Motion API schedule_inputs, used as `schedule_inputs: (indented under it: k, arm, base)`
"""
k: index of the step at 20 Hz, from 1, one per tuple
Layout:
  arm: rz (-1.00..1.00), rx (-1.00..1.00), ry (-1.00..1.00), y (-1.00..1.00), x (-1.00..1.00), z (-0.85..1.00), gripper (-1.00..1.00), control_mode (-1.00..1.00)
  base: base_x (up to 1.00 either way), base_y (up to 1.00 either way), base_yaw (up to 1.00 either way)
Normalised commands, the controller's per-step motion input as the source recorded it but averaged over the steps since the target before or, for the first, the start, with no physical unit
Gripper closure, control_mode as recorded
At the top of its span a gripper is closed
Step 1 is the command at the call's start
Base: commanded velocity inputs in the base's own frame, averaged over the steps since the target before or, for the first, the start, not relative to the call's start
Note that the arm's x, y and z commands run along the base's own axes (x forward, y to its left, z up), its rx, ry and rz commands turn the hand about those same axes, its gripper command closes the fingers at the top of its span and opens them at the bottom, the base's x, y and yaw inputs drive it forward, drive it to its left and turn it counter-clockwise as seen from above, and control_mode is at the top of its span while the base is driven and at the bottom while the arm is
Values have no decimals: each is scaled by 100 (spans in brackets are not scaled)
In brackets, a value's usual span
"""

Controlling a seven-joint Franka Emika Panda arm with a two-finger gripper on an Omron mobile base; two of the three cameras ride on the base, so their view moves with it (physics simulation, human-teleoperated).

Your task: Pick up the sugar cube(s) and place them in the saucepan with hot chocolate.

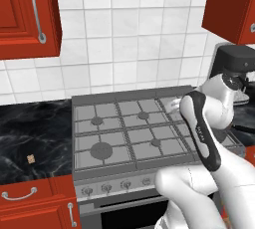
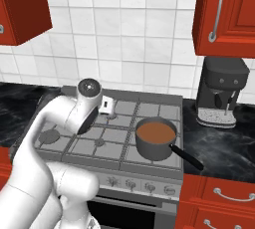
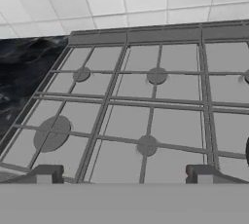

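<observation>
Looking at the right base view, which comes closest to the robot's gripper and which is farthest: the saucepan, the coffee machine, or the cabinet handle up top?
From the gripper:
1. Saucepan with hot chocolate, on the stove's right side.
2. Coffee machine, on the right counter.
3. Cabinet handle, high at upper right.

Glossy black marble counter (image 1: 30, 128), matt grey metal stove (image 1: 124, 128), glossy red cabinets (image 1: 25, 14).

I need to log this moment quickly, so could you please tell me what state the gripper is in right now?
Gripper: open and holding nothing, its fingertips wide apart above the stove.
</observation>
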Motion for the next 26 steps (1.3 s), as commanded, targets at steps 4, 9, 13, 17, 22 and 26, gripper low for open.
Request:
schedule_inputs:
  k: [4,9,13,17,22,26]
  arm:
    - [16,-2,12,100,0,4,-100,-100]
    - [16,-8,3,100,7,-5,-100,-100]
    - [18,-13,1,100,8,-20,-100,-100]
    - [19,-11,0,100,11,-24,-100,-100]
    - [20,-10,0,100,11,-23,-100,-100]
    - [12,-6,3,97,18,-13,-100,-100]
  base:
    - [0,0,0]
    - [0,0,0]
    - [0,0,0]
    - [0,0,0]
    - [0,0,0]
    - [0,0,0]
